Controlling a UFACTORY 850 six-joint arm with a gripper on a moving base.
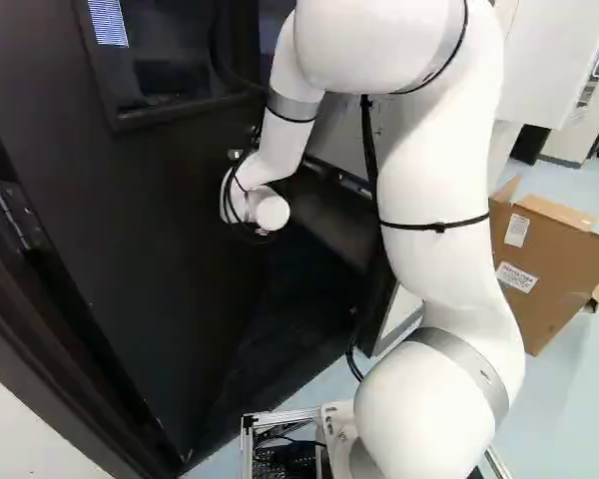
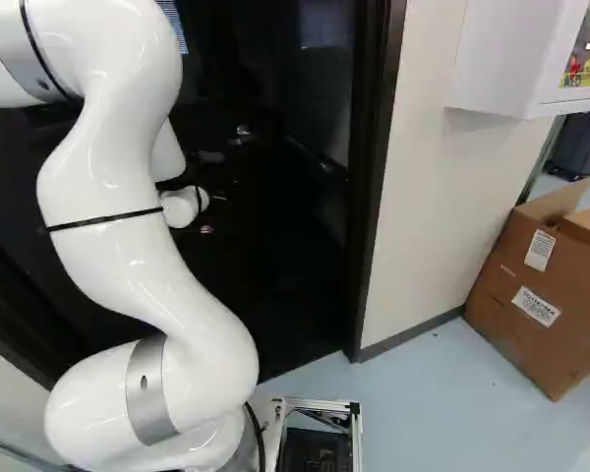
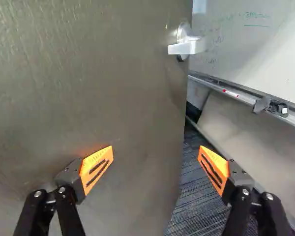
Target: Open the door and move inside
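The gripper [image 3: 156,150] has fingers [image 3: 97,166] apart, the ajar door [image 3: 103,83] just ahead, maybe touching. I judge it the opening step; next, push wider

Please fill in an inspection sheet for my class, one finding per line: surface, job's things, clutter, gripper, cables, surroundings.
Surface: smooth pale floor on the near side; dark striped carpet beyond the door.
Job's things: door partly open; its silver lever handle lies ahead of the gripper, ungripped.
Clutter: open cardboard box on the floor near the wall.
Gripper: open, nothing held; one finger before the door's face, the other past its edge.
Cables: black cable running beside the arm.
Surroundings: whiteboard with writing; white wall cabinet.
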